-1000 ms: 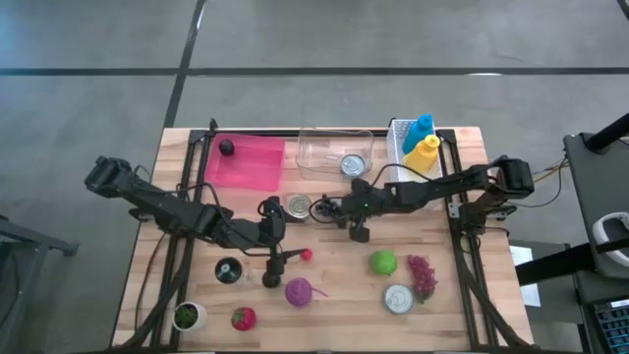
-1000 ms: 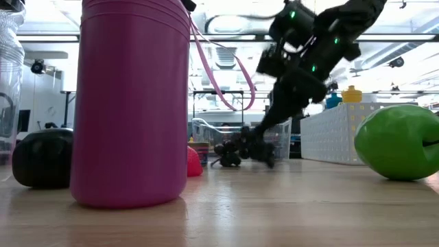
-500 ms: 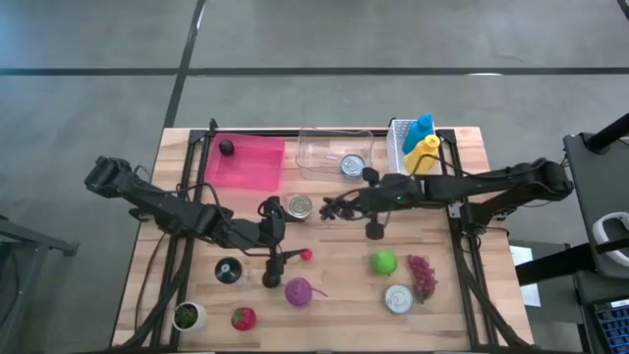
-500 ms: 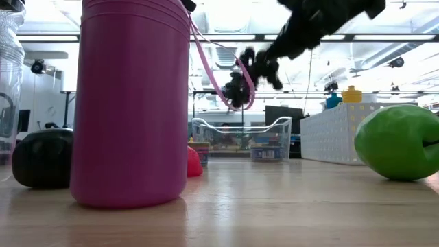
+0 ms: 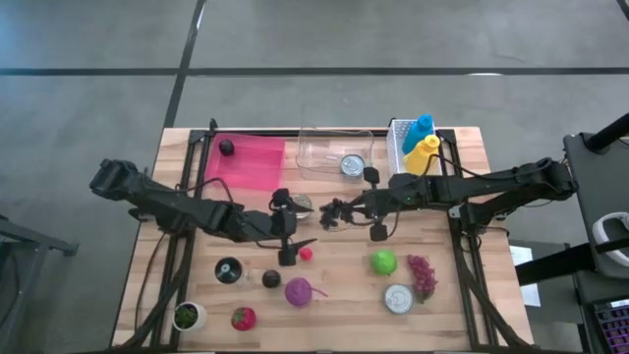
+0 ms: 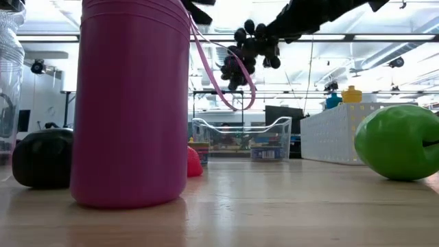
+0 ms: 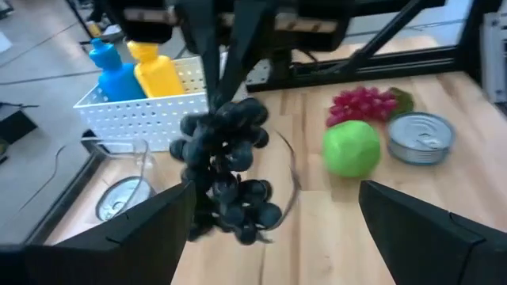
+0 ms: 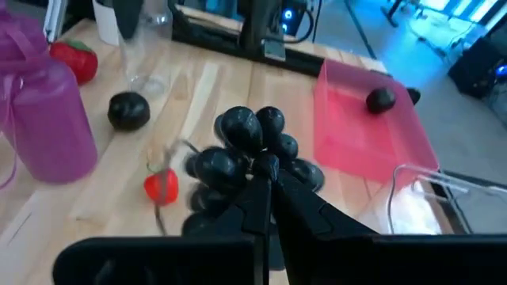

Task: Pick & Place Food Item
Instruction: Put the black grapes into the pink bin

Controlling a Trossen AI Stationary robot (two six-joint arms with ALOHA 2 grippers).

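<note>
Clamped tight on a bunch of dark grapes (image 5: 332, 212), the right gripper (image 5: 344, 209) holds the fruit clear of the wooden table (image 5: 462, 285) at the centre of the high view; in the low view the bunch (image 6: 245, 49) hangs in the upper middle of the frame, well above the tabletop, with the arm above it cut off by the top edge. The right wrist view shows the closed dark fingers (image 8: 269, 198) running up into the cluster, which blocks part of the table behind it. Spread wide and holding nothing, the left gripper (image 5: 292, 248) sits just left of centre and slightly lower in the high view, beside a small red piece of food (image 5: 306, 254); its two fingers (image 7: 139, 237) frame the bottom of the left wrist view, which looks straight at the hanging grapes.

A pink tray (image 5: 246, 160) at the upper left of the table carries one small dark item too small to identify. A clear container (image 5: 319, 149) at top centre holds a tin, and a white basket (image 5: 401, 138) to its right holds a blue bottle (image 5: 420, 131) and a yellow bottle (image 5: 424, 153). Another can under the left arm is mostly hidden. Lower right lie a green apple (image 5: 383, 262), a red grape bunch (image 5: 423, 275) and a silver can (image 5: 399, 298). A purple cup (image 6: 134, 103) fills the left of the low view, hiding much behind it.
</note>
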